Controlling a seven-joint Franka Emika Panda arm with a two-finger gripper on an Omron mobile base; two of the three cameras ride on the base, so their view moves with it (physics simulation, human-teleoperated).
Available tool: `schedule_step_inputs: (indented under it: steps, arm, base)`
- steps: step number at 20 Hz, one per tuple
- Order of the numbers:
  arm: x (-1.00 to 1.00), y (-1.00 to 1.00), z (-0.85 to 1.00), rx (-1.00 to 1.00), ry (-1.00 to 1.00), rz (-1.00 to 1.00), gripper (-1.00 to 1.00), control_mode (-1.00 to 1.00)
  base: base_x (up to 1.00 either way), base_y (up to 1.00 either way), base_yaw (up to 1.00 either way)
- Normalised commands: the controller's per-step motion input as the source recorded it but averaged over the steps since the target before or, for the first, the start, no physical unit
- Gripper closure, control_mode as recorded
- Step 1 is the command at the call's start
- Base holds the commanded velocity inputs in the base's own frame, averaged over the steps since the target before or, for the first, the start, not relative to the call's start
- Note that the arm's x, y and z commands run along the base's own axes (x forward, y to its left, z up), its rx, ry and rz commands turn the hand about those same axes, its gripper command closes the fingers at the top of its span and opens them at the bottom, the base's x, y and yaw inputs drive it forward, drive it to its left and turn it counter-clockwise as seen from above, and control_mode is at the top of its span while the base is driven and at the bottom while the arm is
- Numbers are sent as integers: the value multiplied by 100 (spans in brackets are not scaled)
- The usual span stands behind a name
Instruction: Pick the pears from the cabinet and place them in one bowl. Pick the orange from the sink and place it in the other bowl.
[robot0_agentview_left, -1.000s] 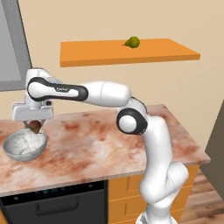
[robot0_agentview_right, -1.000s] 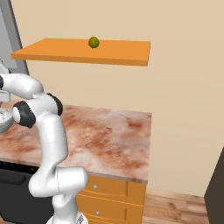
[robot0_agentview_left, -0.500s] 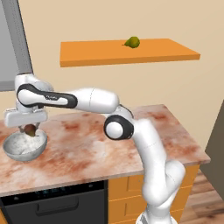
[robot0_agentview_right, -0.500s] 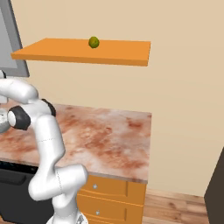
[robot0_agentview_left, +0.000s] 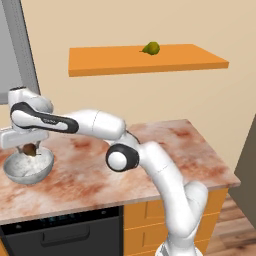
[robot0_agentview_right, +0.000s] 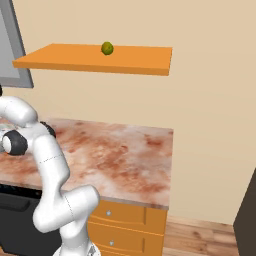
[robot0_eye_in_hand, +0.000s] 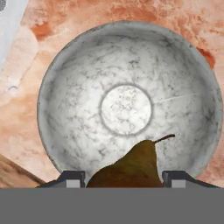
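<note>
The grey-white speckled bowl stands on the counter's left end and shows from above in the hand view. Just over its near rim my gripper is shut on the dark brown pear, stem pointing toward the bowl's right side. From the left base view the gripper hangs right above the bowl with the brown pear in it. The yellow-green pear lies on the orange cabinet slab, also seen from the right as a pear on the slab.
The reddish marbled counter runs right from the bowl, with a black oven front and orange drawers below. A grey panel rises at the upper left. A pale grey surface touches the hand view's corner.
The arm has swung left and the hand has sunk a little, bringing the brown pear closer over the speckled bowl. Bowl and shelf pear have stayed put.
</note>
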Motion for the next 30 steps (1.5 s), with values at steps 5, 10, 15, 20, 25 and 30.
schedule_step_inputs:
  steps: [5, 10, 15, 20, 25, 30]
  arm:
    - [12, 7, -24, 0, -10, -5, 100, -100]
    - [4, 0, -29, 0, -10, -4, 100, -100]
    - [4, 0, -32, 0, -6, -4, 100, -100]
    - [7, -6, -30, 0, -10, -2, 100, -100]
    - [7, -2, -26, 5, -10, -1, 100, -100]
    - [2, -1, -19, 16, -6, -2, 100, -100]
  base:
    - [0, 0, 0]
    - [0, 0, 0]
    - [0, 0, 0]
    - [0, 0, 0]
    - [0, 0, 0]
    - [0, 0, 0]
